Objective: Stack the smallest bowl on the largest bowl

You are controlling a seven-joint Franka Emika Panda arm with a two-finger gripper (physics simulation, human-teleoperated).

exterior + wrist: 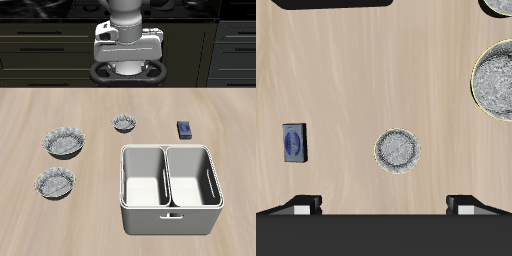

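Nearest the bench's [100, 215] front edge sat the two-compartment grey bin [169, 189], taken here as the landmark; it appeared empty, and its bulk occupied the front of the workspace, so it plays no part in the stack. Level with the bin's front half, well apart across bare wood, lay the paler, shallower bowl [54, 183], a distractor. Farther back on that same side, about level with the bin's rear wall, stood the largest bowl [64, 142], dark fluted sides, upright and empty, hence ready to receive. The smallest bowl [124, 123] rested upright just behind the bin's rear corner, between the bin and the robot, separate from every other item, which should leave room for a top-down pinch on its rim. A small blue box [185, 129] lay behind the bin's other rear compartment, clear of the likely path. Farthest back, the gripper [127, 70] hung high above the bench's rear edge, well behind the bin; in the wrist view the smallest bowl [398, 150] sat near centre, suggesting alignment for descent. The fingers [304, 206] stood wide apart and held nothing. Judgement: nothing grasped; stacking not yet begun.
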